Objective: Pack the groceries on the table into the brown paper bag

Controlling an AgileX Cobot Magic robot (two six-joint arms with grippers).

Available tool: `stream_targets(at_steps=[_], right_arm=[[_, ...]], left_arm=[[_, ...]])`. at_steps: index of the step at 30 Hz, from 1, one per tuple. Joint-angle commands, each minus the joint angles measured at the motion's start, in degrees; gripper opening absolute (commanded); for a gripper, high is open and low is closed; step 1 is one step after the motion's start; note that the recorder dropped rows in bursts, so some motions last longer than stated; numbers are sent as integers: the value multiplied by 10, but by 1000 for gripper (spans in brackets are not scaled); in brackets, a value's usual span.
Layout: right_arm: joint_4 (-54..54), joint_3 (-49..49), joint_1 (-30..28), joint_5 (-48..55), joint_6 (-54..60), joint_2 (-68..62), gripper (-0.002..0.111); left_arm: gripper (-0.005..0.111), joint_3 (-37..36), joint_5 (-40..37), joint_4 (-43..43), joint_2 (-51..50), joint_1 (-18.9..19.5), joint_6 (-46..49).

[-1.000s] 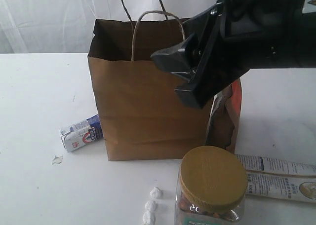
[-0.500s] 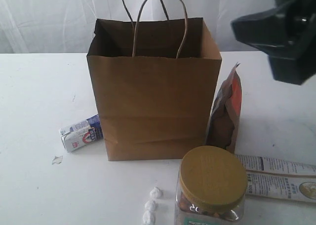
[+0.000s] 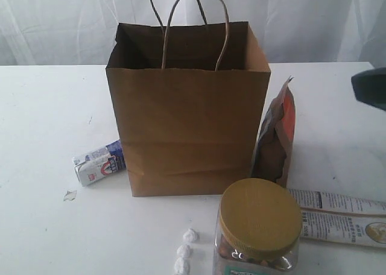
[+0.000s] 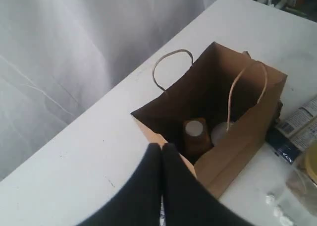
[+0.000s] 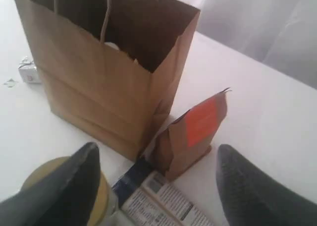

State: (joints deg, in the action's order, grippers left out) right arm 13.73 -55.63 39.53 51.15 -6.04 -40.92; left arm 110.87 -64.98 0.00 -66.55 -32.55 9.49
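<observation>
While the left hand [image 4: 162, 151] is closed, the right hand [image 5: 156, 154] is open.
The brown paper bag [image 3: 187, 130] stands upright on the surface [image 3: 48, 106].

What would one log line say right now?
brown paper bag: bottle, can inside | table: carton, pouch, jar, packet | left gripper: shut | right gripper: open

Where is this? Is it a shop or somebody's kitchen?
Probably neither: it looks like a robot test room. A plain white table stands before a white curtain, with a brown paper bag and the right gripper nearby.
</observation>
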Motion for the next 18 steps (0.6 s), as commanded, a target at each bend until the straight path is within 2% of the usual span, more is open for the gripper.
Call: stream_targets(at_steps=[1, 7, 18], right_arm=[[-51, 46, 3, 5, -3, 2, 62], [-91, 88, 4, -12, 13, 2, 62], [-92, 89, 4, -42, 13, 2, 62]], left_arm=[[0, -55, -50, 8, 77, -2, -23], [0, -189, -48, 80, 199, -2, -72], [0, -532, 92, 101, 468, -2, -212]])
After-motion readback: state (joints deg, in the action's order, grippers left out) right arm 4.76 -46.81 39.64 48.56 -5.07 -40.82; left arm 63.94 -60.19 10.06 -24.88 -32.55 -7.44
